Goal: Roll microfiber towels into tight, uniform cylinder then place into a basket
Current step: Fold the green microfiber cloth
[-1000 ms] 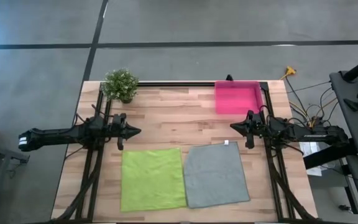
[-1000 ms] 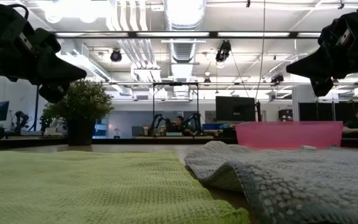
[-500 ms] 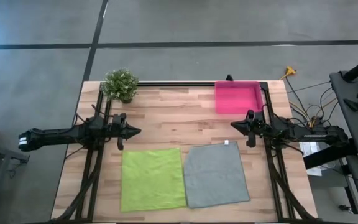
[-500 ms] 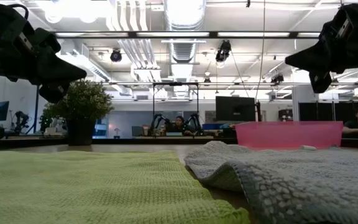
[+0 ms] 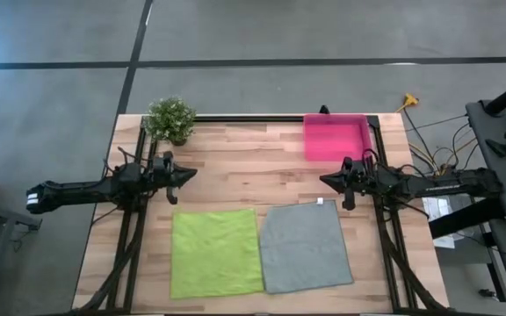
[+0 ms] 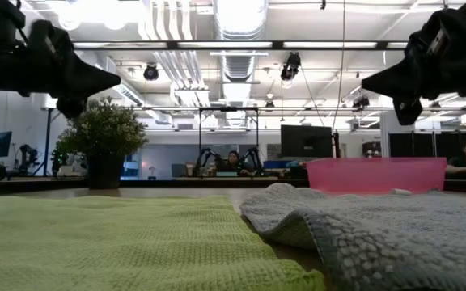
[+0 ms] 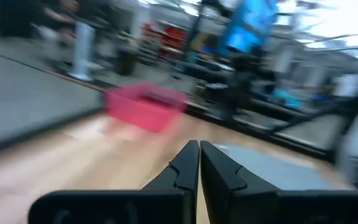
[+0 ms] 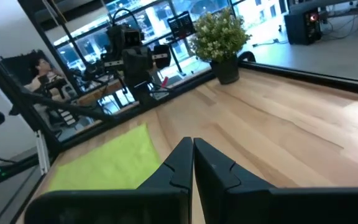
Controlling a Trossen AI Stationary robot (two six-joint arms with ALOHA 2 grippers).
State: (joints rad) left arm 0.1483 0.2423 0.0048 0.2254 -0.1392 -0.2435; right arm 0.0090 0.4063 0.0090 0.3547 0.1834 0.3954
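Wooden table [image 5: 244, 167] in an open lab hall. Left gripper [image 5: 185, 172] and right gripper [image 5: 327, 181] both pinched shut, empty, hovering above the boards. Lime green towel [image 5: 216, 252] and grey towel [image 5: 306, 246] lie flat, side by side, near edge. Pink basket [image 5: 335, 138] at far right, potted plant [image 5: 170, 119] far left. Rolling not yet begun, by my reckoning; the next move calls for opening the jaws and descending to a towel edge.
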